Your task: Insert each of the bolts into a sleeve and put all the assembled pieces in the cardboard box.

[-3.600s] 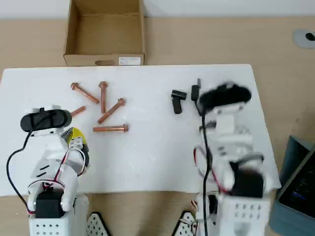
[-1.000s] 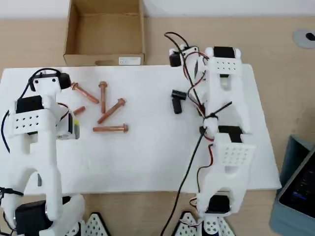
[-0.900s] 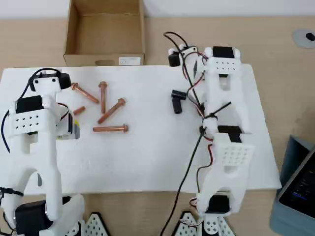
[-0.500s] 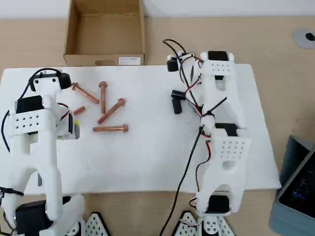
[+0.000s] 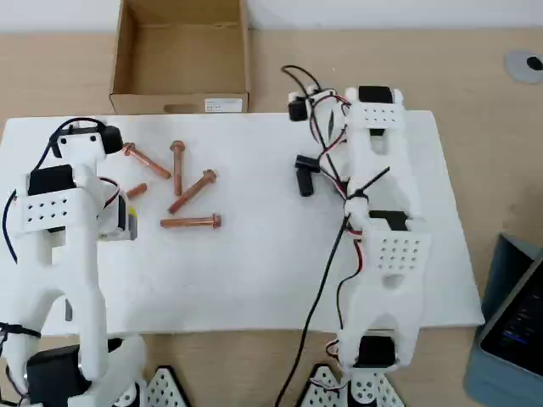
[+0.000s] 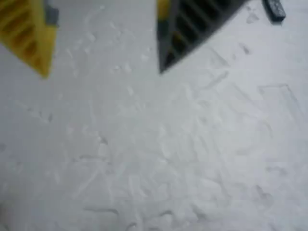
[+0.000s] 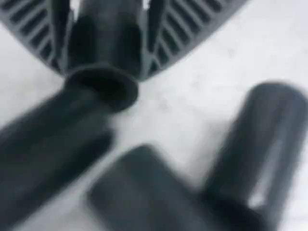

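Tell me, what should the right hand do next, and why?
Probably lift a little. The right hand looks closed around a black sleeve, with other sleeves lying right beside it, so raising it should free it to meet the bolts.

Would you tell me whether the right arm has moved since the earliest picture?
Yes. The right arm has stretched a little further toward the far edge of the white mat, and its gripper now closes on a black sleeve.
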Robot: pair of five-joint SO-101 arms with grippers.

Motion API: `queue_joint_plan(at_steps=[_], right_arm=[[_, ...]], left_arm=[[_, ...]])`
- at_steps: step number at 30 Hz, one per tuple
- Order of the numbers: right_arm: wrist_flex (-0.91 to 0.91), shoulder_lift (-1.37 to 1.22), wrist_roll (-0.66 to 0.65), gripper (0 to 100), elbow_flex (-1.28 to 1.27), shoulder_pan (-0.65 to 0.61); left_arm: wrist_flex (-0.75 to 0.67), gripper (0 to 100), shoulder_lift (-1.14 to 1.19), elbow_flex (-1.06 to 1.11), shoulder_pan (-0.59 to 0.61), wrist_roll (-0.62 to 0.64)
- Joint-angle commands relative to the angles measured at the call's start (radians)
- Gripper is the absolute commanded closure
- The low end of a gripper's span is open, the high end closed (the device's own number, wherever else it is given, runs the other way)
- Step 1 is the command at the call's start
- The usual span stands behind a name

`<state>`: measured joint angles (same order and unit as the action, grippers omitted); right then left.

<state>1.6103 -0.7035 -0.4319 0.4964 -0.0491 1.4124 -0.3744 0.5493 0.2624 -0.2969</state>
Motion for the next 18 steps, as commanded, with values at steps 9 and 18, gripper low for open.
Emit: queue_joint_plan(at_steps=[9,18], right_arm=[[0.173,0.386,0.046,98.7,0.051,0.036],[0.169,0.667,0.038,98.7,-0.197,0.13]], left_arm=[[0.137,94,-0.002,-0.244,-0.138,-0.005],[0.141,94,0.222,-0.456,-0.341,-0.032]])
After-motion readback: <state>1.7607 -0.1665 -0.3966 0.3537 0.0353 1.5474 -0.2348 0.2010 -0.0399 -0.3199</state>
